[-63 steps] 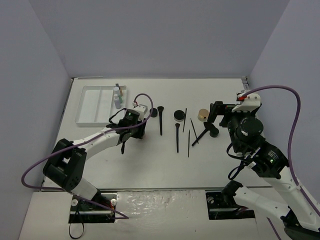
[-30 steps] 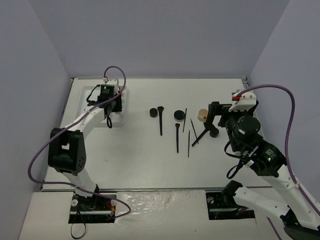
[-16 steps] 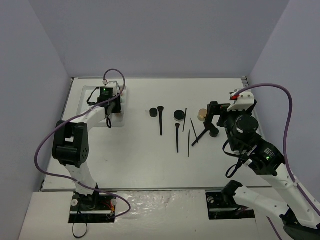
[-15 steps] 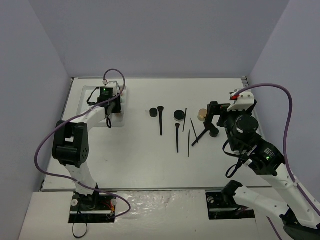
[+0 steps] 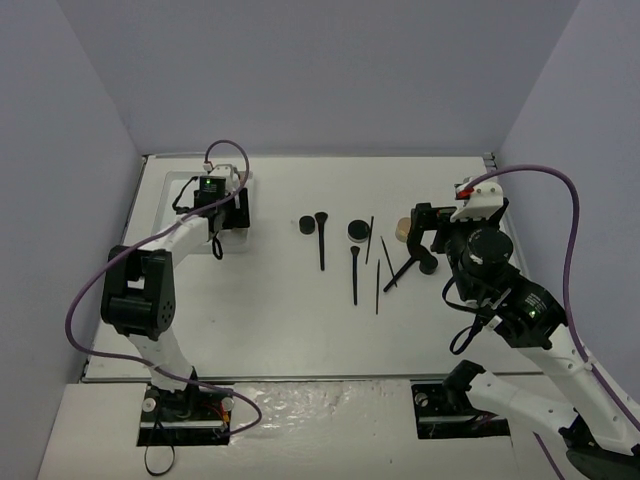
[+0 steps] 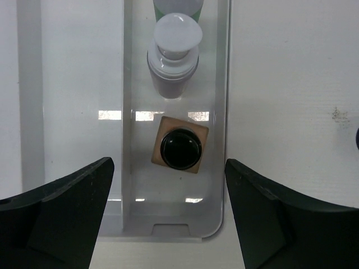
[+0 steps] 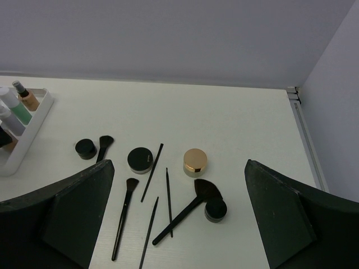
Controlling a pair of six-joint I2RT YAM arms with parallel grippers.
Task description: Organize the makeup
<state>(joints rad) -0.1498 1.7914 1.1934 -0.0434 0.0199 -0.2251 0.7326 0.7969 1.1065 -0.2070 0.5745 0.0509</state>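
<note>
Here, square tan bottle (glossy round cap) in shiny white tray.

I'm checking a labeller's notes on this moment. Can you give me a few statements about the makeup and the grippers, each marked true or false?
1. The left gripper is open and holds nothing. True.
2. A tan bottle with a black cap stands in the tray. True.
3. The tan compact lies in the tray. False: it sits on the table, among the brushes and pencils.
4. The right gripper is shut on the fan brush. False: it is open, and the brush lies on the table.
5. Three round black jars sit on the table. True.
</note>
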